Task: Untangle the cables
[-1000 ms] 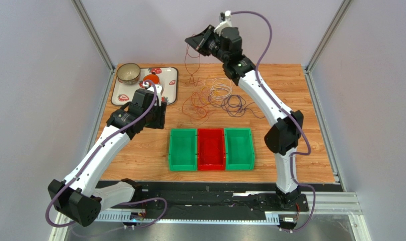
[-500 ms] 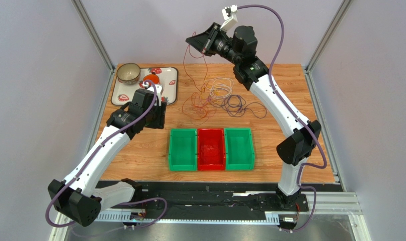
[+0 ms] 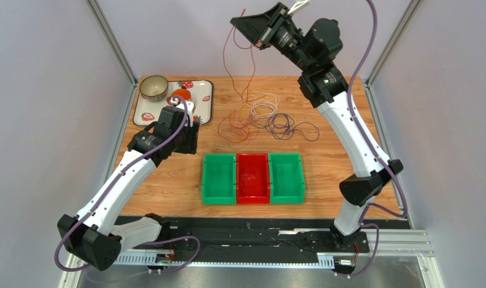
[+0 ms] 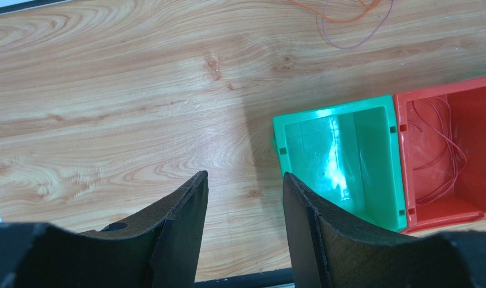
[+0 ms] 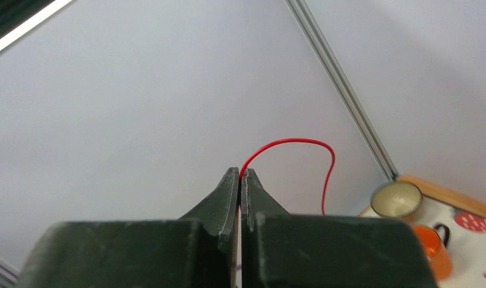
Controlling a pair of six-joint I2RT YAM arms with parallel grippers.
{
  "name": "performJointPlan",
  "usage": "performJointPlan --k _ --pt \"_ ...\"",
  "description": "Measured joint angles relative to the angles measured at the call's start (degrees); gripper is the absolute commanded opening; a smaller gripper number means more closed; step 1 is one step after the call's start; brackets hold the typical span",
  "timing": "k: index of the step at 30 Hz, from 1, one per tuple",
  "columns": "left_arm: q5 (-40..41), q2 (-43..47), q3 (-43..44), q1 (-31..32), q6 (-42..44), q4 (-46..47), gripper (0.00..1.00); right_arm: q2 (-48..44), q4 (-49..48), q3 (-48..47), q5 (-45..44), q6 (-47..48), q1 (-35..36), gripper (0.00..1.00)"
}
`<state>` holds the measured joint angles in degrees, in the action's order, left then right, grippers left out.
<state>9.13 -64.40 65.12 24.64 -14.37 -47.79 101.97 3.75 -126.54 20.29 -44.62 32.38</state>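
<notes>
Pinches a red cable (image 5: 287,142) in the right pincer (image 5: 240,175), pads pressed flat together with the wire caught at the very tips. Holds that pincer high above the far edge of the counter (image 3: 167,180), with the right arm raised and bent at the elbow and the fingers aimed left toward the back wall. Lets the cable arc out past the tips, then hang in long strands down to the tangle (image 3: 260,114) of orange, purple and white loops. Leaves that tangle flat on the counter, well below the pincer and beyond the three bins.

Hovers the left pincer (image 4: 244,180) low over bare wood, jaws partly apart with nothing between them, just beside the green bin (image 4: 335,156). Bends the left arm at the elbow, wrist near the tray (image 3: 203,99). Shows a second red cable (image 4: 453,156) coiled inside the red bin (image 4: 444,89).
</notes>
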Motion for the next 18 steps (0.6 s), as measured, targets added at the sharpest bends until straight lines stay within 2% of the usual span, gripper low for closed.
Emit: performJointPlan --k 9,18 --pt "0.24 -0.55 0.00 0.00 0.20 -0.07 0.58 -7.72 -8.07 -0.24 -1.25 -3.10 0.17 0.00" --pt "1.53 -0.66 0.00 0.00 0.37 -0.33 0.58 -12.31 -6.51 9.35 -1.22 -1.60 0.22 0.00"
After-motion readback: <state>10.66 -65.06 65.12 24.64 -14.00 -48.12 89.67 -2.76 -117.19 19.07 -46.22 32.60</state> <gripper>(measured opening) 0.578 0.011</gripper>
